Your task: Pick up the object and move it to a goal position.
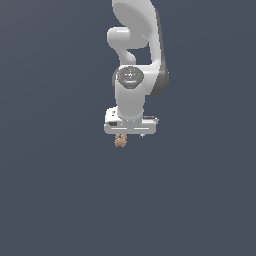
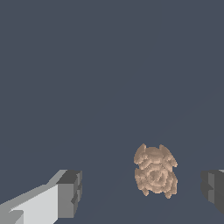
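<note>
The gripper [image 2: 142, 192] has its two gray fingers [image 2: 70, 192] spread wide apart, with nothing held. The object [image 2: 155, 170], a small bumpy tan lump, sits between the fingers, nearer one finger and touching neither. In the exterior view the lump shows just under the white hand of the robot arm [image 1: 135, 55].

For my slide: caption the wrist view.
Open jaws straddle the tan lumpy object, not yet gripping it.
</note>
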You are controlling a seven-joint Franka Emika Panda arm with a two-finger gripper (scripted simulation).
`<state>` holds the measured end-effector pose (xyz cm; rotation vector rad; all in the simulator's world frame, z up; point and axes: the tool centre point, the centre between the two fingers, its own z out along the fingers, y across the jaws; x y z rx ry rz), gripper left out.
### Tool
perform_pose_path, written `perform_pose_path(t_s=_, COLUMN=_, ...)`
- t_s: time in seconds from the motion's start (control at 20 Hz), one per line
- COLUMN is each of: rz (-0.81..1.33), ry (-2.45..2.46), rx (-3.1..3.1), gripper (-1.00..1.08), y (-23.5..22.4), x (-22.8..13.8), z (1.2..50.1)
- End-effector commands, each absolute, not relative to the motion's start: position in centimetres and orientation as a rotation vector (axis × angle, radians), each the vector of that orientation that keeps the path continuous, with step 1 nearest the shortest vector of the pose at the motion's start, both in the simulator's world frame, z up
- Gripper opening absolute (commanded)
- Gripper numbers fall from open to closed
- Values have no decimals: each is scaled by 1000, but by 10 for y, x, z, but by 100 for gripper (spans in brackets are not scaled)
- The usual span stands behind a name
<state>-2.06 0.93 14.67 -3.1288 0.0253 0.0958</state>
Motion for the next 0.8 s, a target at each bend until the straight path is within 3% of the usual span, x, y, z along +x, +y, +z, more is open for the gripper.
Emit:
perform_pose_path(t_s=0.0, rz=96, ry=25, rx=-3129, gripper=100, y=9, x=-21, z=147)
perform_pose_path(t_s=0.75, rz=32, ry=70, rx=-3115, gripper=100, y=-10, x=-14, z=158)
